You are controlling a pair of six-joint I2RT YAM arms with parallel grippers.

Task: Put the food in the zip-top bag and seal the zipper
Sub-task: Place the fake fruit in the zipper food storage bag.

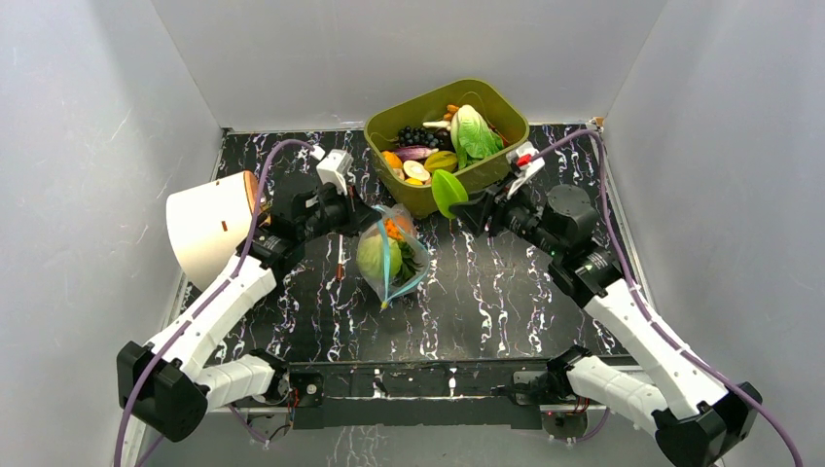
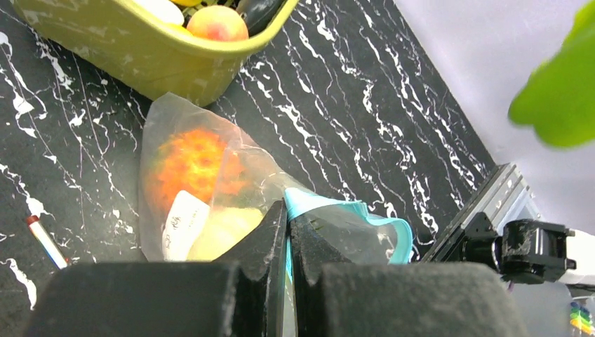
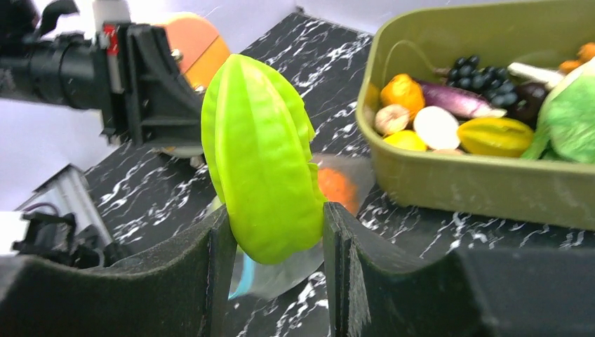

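The zip-top bag [image 1: 391, 258] just before the tub [image 1: 491, 167]

A black table [image 1: 506, 292] veined with white carries everything. The olive-green tub [image 1: 416, 197] stands at its far side, about midway across. Just in front of the tub's near-left corner lies the clear, crinkled zip-top bag [image 1: 389, 258]. Left of the tub and level with the bag, a thin white stick with a red tip [image 1: 339, 269] (too small to name) lies flat. Well to the tub's left, at the table's edge, is a cream cone-shaped thing [image 1: 206, 229].
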